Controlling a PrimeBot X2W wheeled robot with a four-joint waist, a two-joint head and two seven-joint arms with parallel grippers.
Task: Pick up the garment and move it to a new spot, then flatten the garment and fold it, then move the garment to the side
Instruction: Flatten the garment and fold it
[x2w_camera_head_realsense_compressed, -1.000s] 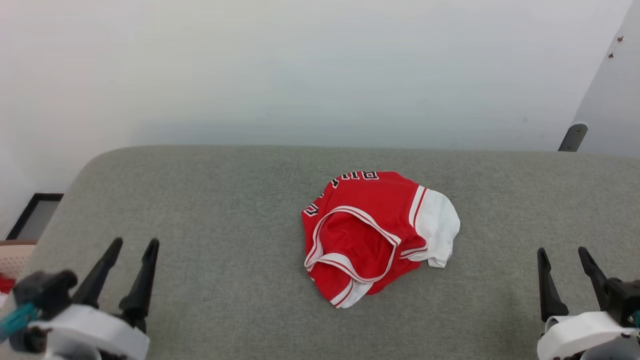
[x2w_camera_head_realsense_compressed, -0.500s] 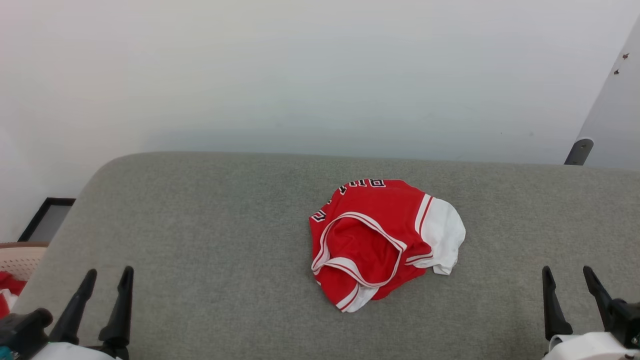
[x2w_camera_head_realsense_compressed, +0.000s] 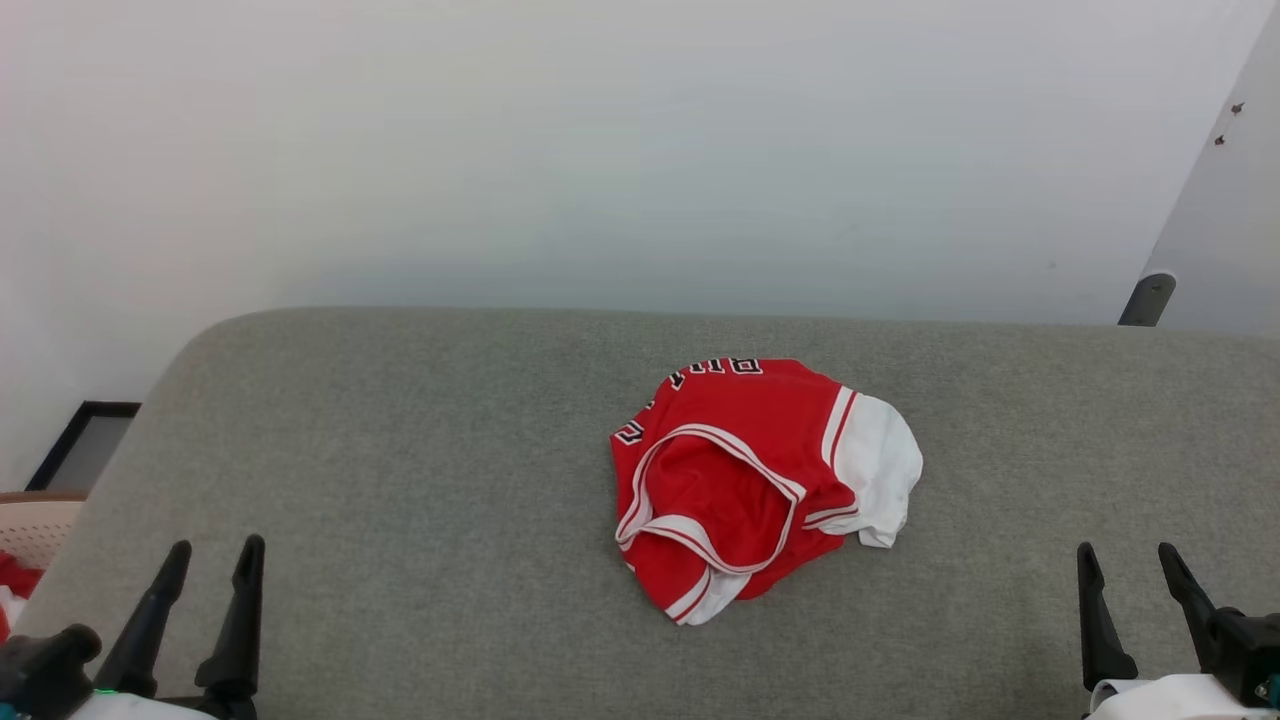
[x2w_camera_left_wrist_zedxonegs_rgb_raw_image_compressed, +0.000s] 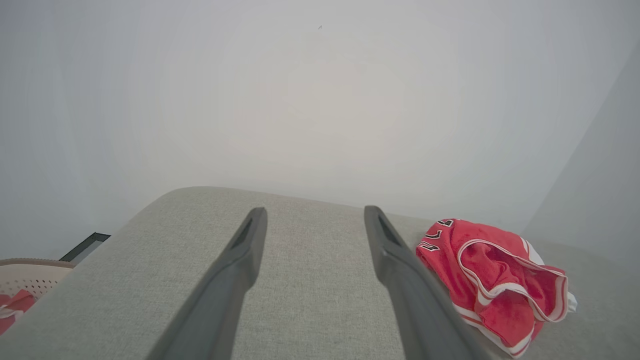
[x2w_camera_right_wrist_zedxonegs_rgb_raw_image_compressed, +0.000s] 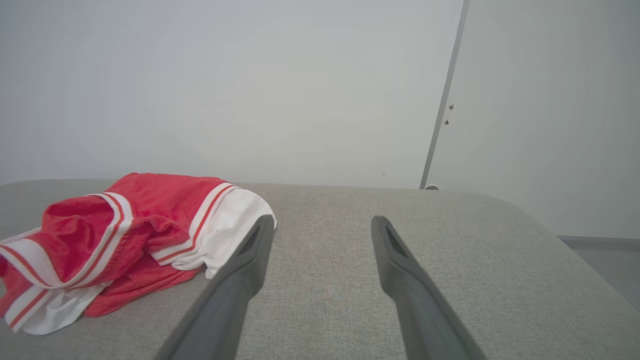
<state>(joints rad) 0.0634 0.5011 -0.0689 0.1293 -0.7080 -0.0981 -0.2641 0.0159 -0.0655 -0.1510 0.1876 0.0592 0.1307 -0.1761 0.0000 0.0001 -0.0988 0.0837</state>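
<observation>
Garment (x2w_camera_head_realsense_compressed: 745, 480) lies crumpled in a heap on the grey table (x2w_camera_head_realsense_compressed: 400, 450), ahead of both grippers and apart from each: forward and to the right of the left gripper (x2w_camera_head_realsense_compressed: 218, 548), forward and to the left of the right gripper (x2w_camera_head_realsense_compressed: 1124, 550), and nearer the right one. Both grippers have their fingers spread wide and hold nothing. The pick-up looks not yet begun. To do it well, the right gripper would likely reach forward-left for the white sleeve (x2w_camera_head_realsense_compressed: 880, 465), the part closest to it, and pinch a firm bunch of cloth rather than one loose layer, then lift high enough that nothing drags. Black-and-white block lettering (x2w_camera_head_realsense_compressed: 715, 368) shows along the garment's far edge, upside down and partly folded under; no whole word can be read.
</observation>
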